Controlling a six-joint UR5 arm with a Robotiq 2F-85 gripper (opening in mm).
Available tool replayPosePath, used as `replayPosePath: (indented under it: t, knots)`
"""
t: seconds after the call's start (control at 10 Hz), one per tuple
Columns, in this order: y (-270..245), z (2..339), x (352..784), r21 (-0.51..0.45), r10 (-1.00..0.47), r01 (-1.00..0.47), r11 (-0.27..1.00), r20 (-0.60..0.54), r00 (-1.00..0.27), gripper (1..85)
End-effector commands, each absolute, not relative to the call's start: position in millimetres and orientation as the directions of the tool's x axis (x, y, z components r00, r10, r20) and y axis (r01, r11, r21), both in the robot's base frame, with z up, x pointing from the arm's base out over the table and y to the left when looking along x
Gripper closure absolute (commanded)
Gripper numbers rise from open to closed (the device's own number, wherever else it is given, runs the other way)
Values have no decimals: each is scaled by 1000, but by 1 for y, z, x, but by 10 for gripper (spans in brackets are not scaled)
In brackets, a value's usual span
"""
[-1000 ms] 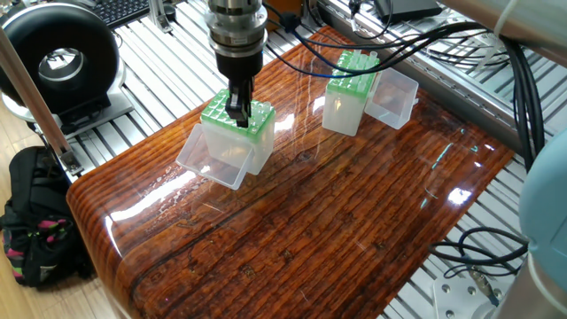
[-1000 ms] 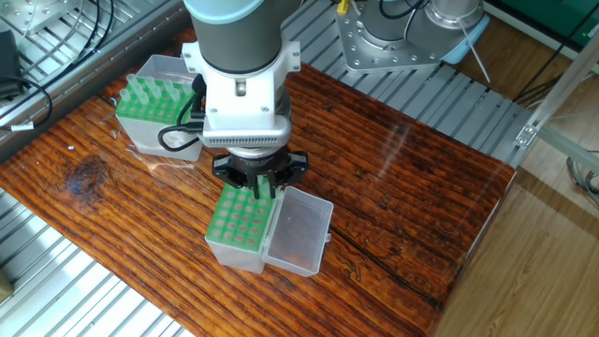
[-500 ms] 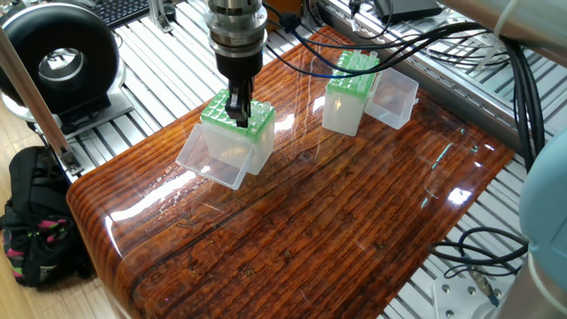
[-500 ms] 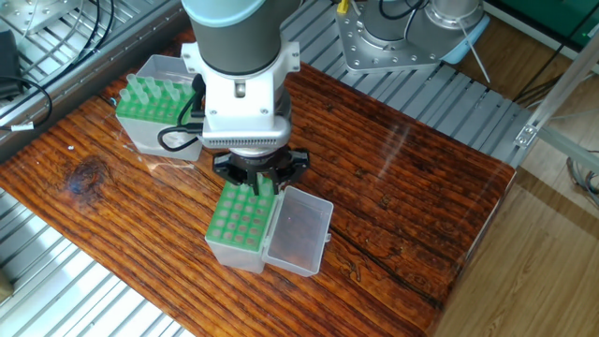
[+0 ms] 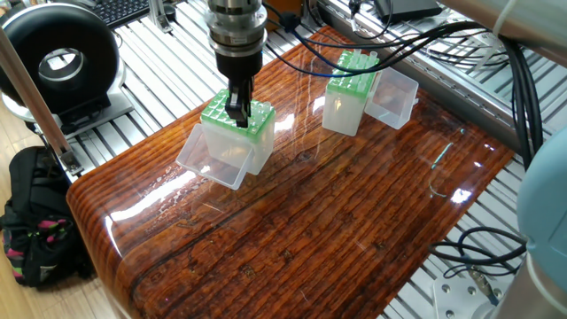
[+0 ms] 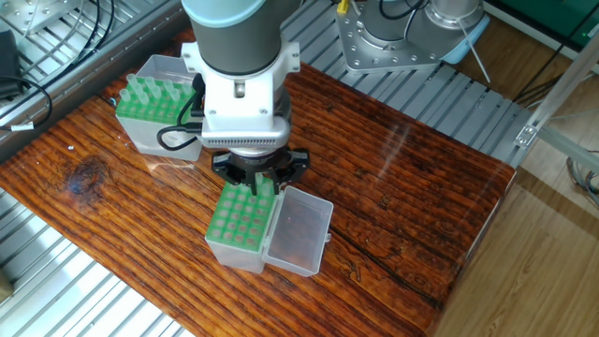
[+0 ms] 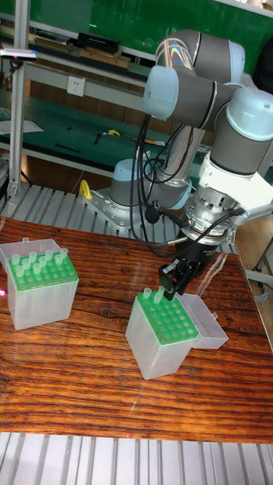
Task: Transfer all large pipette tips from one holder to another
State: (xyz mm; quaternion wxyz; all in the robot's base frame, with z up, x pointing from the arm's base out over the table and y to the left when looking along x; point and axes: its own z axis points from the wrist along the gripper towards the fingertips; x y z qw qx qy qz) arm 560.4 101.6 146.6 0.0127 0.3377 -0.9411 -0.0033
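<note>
My gripper (image 5: 237, 113) (image 6: 259, 184) (image 7: 171, 286) is down at the back edge of the nearer green-topped holder (image 5: 262, 125) (image 6: 237, 223) (image 7: 168, 324). Its black fingers stand close together around a large pipette tip whose lower part sits in a back-row hole. Another large pipette tip (image 7: 149, 294) stands in the corner hole beside it. The other holder (image 5: 351, 74) (image 6: 148, 99) (image 7: 36, 277) carries several upright tips. The arm's wrist hides the grip in the other fixed view.
Each holder has its clear lid hinged open beside it (image 5: 213, 158) (image 6: 300, 230) (image 5: 395, 96). A black ring-shaped device (image 5: 58, 62) and a backpack (image 5: 34, 221) lie off the table's left end. Cables (image 5: 483, 244) hang past the right edge.
</note>
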Motion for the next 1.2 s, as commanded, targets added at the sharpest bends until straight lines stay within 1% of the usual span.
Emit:
replayPosePath:
  t: [0.0,0.6,0.7,0.9,1.1]
  knots:
    - [102,148,562,13,-638,-638,770,15,-770,520]
    - [110,145,570,20,-624,-624,781,-22,-781,523]
    - [113,144,565,34,-616,-616,787,-14,-788,523]
    - [115,136,559,30,-612,-612,790,-7,-791,537]
    - [114,136,557,34,-615,-614,788,-7,-789,543]
